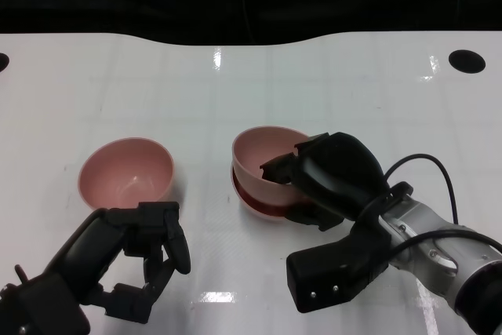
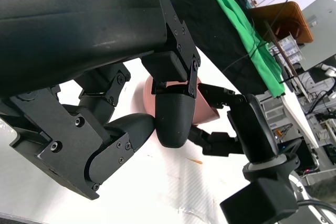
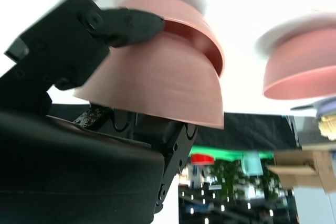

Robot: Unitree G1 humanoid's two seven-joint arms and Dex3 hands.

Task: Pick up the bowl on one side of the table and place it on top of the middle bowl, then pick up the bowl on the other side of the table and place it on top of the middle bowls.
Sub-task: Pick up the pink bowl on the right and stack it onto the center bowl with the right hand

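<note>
The right hand point(image 1: 318, 182) grips a glossy pink plastic bowl point(image 1: 263, 161) by its near rim, fingers clamped over the edge, and the bowl sits tilted in the top of the middle pink bowl point(image 1: 257, 203), whose dark red inner rim shows just beneath it at the centre of the white table point(image 1: 314, 84). Over on the left, a second round pink bowl point(image 1: 126, 173) stands upright and alone. Just in front of it, the left hand point(image 1: 137, 260) hovers with fingers closed together, holding nothing and clear of the bowl.
</note>
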